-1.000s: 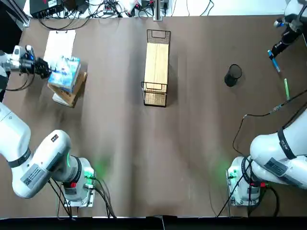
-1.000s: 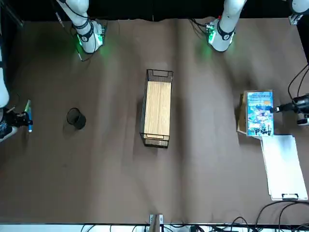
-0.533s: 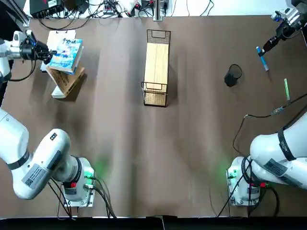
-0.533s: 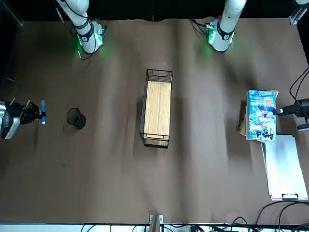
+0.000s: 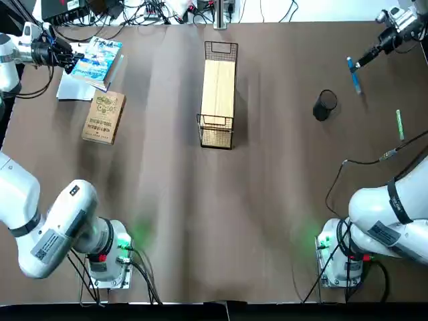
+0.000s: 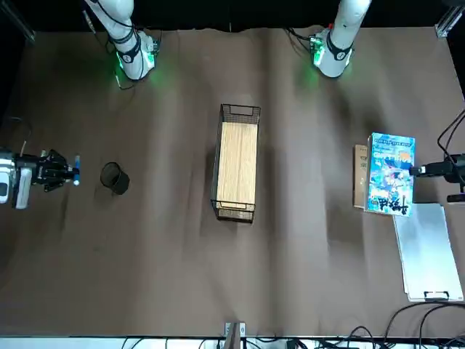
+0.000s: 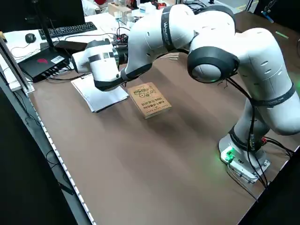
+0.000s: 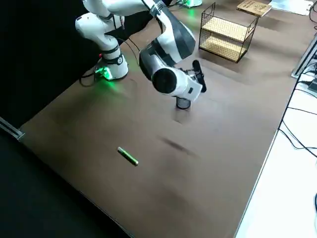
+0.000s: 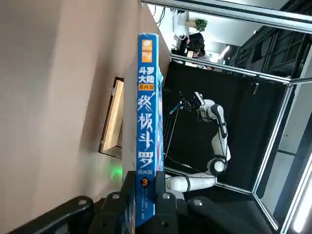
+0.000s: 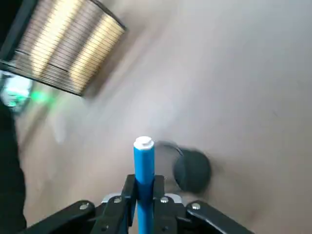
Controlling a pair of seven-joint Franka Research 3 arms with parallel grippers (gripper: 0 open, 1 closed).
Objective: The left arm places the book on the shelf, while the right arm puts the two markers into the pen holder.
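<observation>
right wrist view shows the right hand clamping the blue marker.

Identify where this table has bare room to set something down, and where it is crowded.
Bare cloth spans the strip between the black wire shelf with the wooden top and the arm bases, and between shelf and black cylindrical pen holder. Crowded: the far-left corner, with the tan-brown book and white paper sheet.

Brown cloth is covering the whole table. Cables are running along its far edge. A keyboard and mouse are sitting on a white desk beside it. Black curtain is hanging behind; a metal frame is standing around the cell.
</observation>
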